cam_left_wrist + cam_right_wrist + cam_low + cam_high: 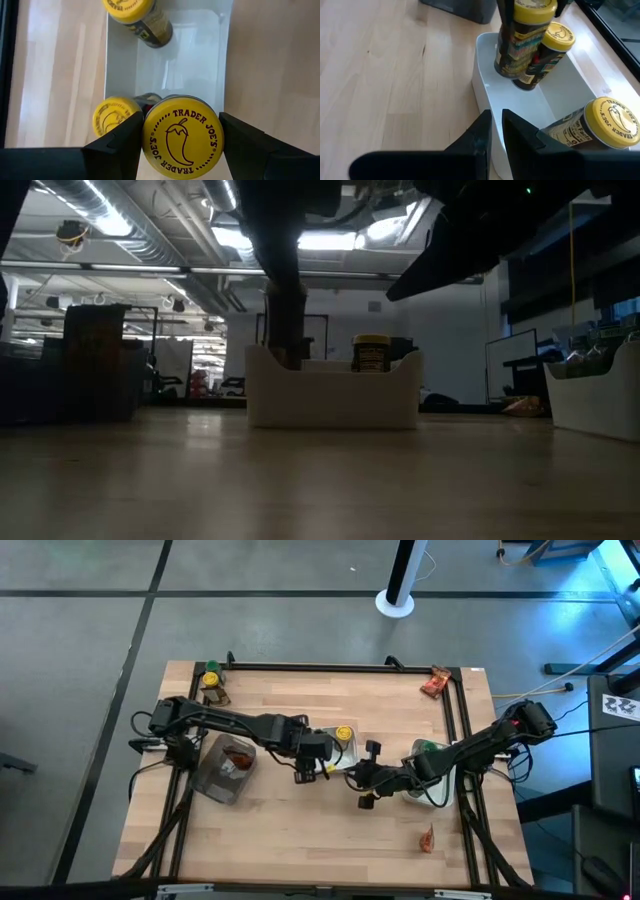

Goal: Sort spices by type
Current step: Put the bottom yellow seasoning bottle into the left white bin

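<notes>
Left gripper (182, 145) clamps a yellow-lidded jar (183, 137) between both fingers, hovering over the white tray (215, 60) near the counter's middle. Lid faces the left wrist camera, chili pepper logo readable. Two more yellow-lid jars in that tray: one (116, 116) leaning just beside the held jar, touching or nearly so, another (142, 17) at the tray's far end. Right wrist view shows the same set: held jar (522, 37) upright in the left gripper's fingers, leaning jar (545, 52) against it, third jar (597, 125) tilted at the near end of the tray (485, 87).

Right gripper (497, 132) sits just beside that tray's long wall, fingers almost together with a thin gap, holding nothing. High view puts it (368, 775) right of the left gripper (312, 758), near the tray (349, 752).

Second white tray (440, 795) at the right edge under the right arm, something green in it, cannot tell what. Clear grey bin (222, 768) on the left with red-orange packets (238, 755) inside. Loose red-orange packet (435, 683) at the far right corner, another (427, 839) near the front right. Yellow-lid jar (212, 669) and green-lid jar (211, 679) at the far left corner. Low view: yellow-lid jar (371, 352) poking above the tray wall (330, 395).
</notes>
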Tool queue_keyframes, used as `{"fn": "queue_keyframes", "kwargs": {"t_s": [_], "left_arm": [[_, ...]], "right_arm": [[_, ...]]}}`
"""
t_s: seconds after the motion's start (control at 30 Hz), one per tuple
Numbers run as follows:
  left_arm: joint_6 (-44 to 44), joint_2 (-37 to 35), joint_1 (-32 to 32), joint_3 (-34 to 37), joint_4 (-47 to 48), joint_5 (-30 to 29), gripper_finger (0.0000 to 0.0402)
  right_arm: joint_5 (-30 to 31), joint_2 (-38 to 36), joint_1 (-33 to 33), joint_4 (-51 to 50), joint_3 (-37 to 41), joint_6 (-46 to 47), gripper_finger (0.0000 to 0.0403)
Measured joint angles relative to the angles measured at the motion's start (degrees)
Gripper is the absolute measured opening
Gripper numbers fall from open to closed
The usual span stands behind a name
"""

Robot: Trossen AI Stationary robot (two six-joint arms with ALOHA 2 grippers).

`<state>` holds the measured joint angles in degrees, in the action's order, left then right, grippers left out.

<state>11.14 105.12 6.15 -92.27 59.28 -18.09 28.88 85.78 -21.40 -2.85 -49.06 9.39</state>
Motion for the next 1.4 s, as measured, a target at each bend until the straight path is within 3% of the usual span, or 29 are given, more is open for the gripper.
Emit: {"fn": "queue_keyframes", "kwargs": {"t_s": [0.33,0.67,1.4], "left_arm": [[0.26,-0.43,-0.26,8.41,-5.73,1.64,0.0208],[0.62,-0.39,-0.27,8.51,-6.18,1.64,0.0239],[5.29,-0.61,-0.61,8.49,-5.92,1.58,0.0262]], "right_arm": [[0.0,0.0,0.01,-0.39,0.0,0.68,0.0046],[0.0,0.02,0.01,-0.29,0.0,0.68,0.0046],[0.02,0.04,0.04,-0.29,0.0,0.66,0.0046]]}}
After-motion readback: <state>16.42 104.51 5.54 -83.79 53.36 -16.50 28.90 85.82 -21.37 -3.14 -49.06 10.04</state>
